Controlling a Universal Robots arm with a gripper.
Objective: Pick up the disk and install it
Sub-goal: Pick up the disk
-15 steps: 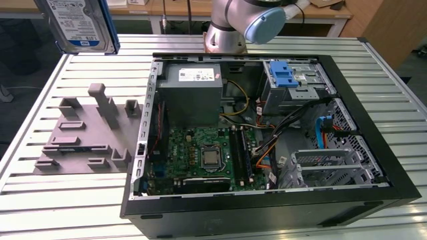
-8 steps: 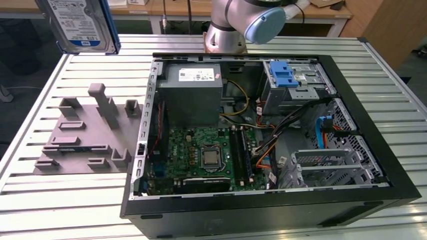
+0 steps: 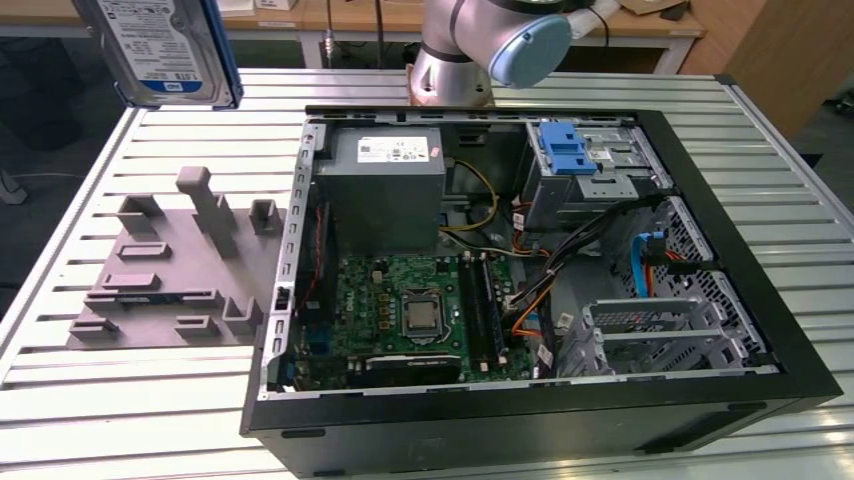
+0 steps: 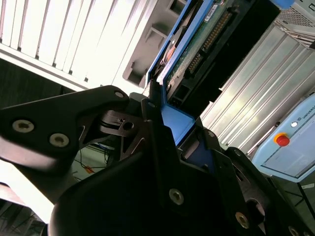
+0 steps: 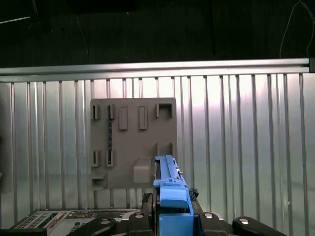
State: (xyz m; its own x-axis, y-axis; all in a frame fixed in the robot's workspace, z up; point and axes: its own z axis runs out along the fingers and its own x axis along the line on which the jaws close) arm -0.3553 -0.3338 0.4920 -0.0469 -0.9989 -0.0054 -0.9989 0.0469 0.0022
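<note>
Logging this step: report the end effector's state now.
End effector: closed, holding the disk.

Arm (image 3: 470, 45) high; pincer (image 5: 172, 199) pointing down, clamped on disk (image 3: 160, 45) edge.

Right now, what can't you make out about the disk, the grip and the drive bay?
- Top of the disk: exterior view, cut off by the upper edge.
- Where the gripper meets the disk: first wrist view, hidden behind the disk itself and cut off by the picture edge.
- Inside of the drive cage: exterior view, covered by its metal top and blue latch.
</note>
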